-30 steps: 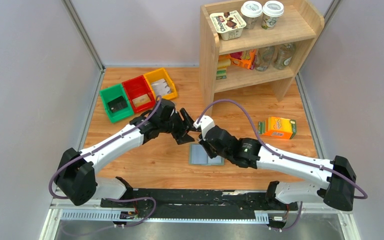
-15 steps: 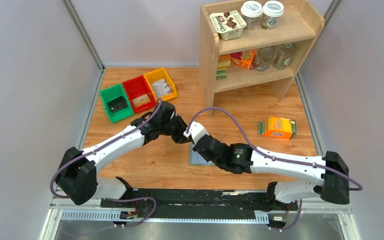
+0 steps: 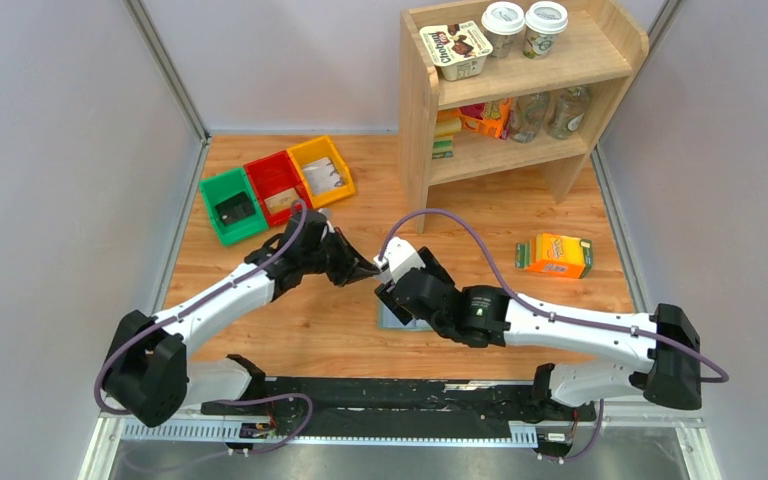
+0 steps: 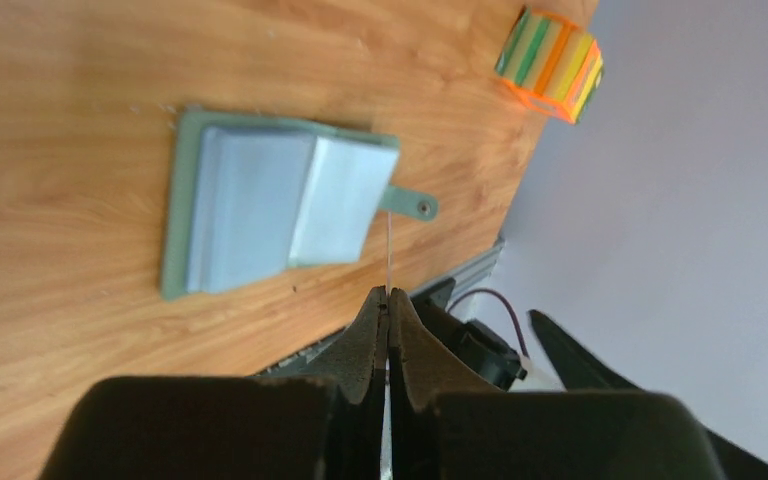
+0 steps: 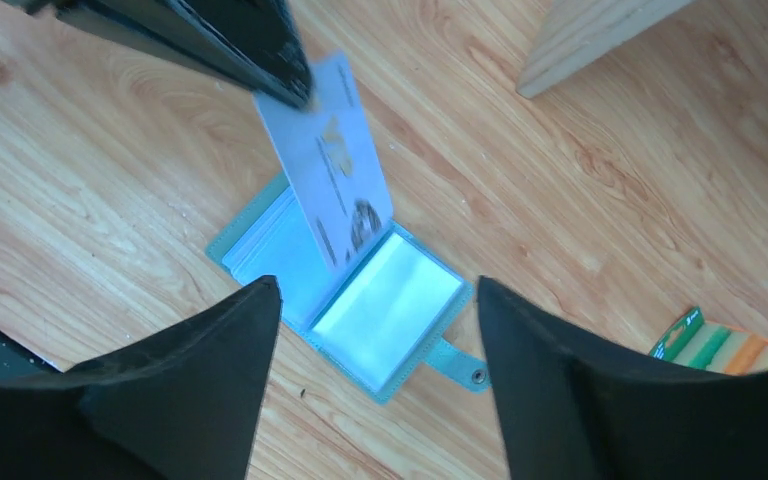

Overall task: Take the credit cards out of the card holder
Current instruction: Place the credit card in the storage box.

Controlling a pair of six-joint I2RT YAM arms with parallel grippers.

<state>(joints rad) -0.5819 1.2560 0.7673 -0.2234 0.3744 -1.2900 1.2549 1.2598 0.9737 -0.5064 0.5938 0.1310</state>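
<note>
Since a second ago my right arm has moved only slightly, and it now covers most of the card holder point(image 5: 360, 310) in the overhead view, where only a sliver of its near left corner shows. My left arm has drawn back toward the left. From above I cannot make out the card, because the two wrists crowd together over that spot.

My left gripper point(image 4: 388, 300) is clamped tight on a white card point(image 5: 332, 160). Its own camera sees the card only edge-on, as a thin pale line. The right wrist view shows the card's face, with blurred markings I cannot read. The card is held up off the holder and appears to be out of its pockets.

My right gripper point(image 5: 375, 290) is spread wide with nothing between its fingers point(image 5: 190, 390), and it hovers over the holder. The holder lies open and flat on the wooden table point(image 5: 110, 200), both pale inner panels up, its small tab point(image 5: 468, 368) sticking out from one edge. Whether more cards sit in the pockets I cannot tell.

An orange carton point(image 4: 550, 62) lies well apart to the right, cut off at the edge of the right wrist view.
</note>
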